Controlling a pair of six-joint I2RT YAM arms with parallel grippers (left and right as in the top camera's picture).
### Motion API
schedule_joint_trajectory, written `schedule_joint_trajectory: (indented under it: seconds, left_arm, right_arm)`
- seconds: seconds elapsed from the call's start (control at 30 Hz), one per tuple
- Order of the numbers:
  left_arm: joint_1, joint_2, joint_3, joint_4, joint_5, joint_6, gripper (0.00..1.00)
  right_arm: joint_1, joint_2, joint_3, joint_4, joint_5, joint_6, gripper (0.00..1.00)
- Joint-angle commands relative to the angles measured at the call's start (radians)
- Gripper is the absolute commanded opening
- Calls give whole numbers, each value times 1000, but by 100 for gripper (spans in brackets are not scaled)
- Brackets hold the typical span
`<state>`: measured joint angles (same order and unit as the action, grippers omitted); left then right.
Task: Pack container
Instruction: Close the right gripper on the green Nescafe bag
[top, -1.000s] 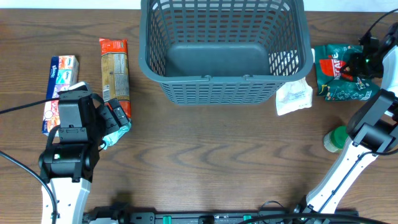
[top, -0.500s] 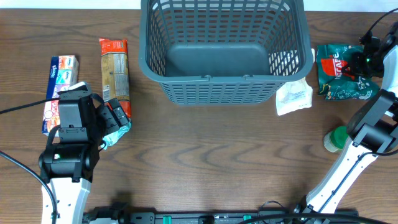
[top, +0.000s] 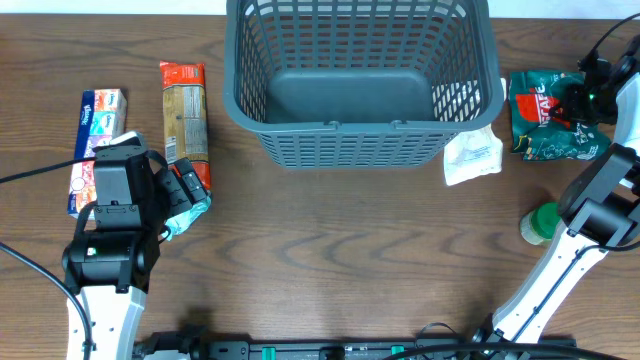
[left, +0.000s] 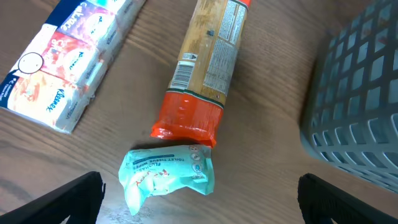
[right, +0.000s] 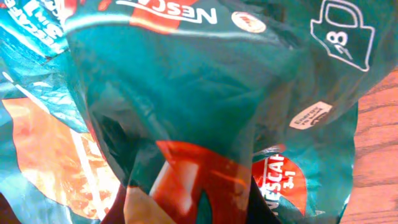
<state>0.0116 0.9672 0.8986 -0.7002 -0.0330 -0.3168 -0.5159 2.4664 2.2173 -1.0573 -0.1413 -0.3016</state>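
Although the right wrist view shows only crumpled film, the container (top: 350, 150) is plain from overhead: a big dark grey plastic basket, rectangular with rounded corners, slotted lattice walls, solid base, nothing visible inside. Its far rim is cut off by the frame edge. It sits ahead of and to the right of the left gripper (top: 186, 196), and to the left of the right gripper (top: 578, 100), with a white sachet (top: 472, 156) between. In the left wrist view only a corner of its lattice (left: 354, 93) shows.

The left gripper is spread wide and holds nothing. A mint tissue packet (left: 168, 175) lies just ahead between its fingers. An orange-ended noodle pack (left: 208, 62) lies beyond that, and a tissue multipack (left: 62, 62) lies ahead-left.

The right gripper is pressed together on a fold of the green coffee bag (right: 186, 93). Its fingers are hidden by the bag up close, and from overhead they are too small and dark to tell. A green-capped bottle (top: 538, 222) sits behind that gripper, partly covered by the arm.
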Motion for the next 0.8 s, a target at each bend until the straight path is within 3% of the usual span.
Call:
schedule_joint_trajectory:
  seconds: [0.0,0.77]
  left_arm:
    - [5,5,22,-3,-3,6,99]
    - [5,5,22,-3,-4,6,99]
  right_arm:
    - [13,23,-54,-14,2,17,1]
    - [13,-226,-54,2,3,17,1]
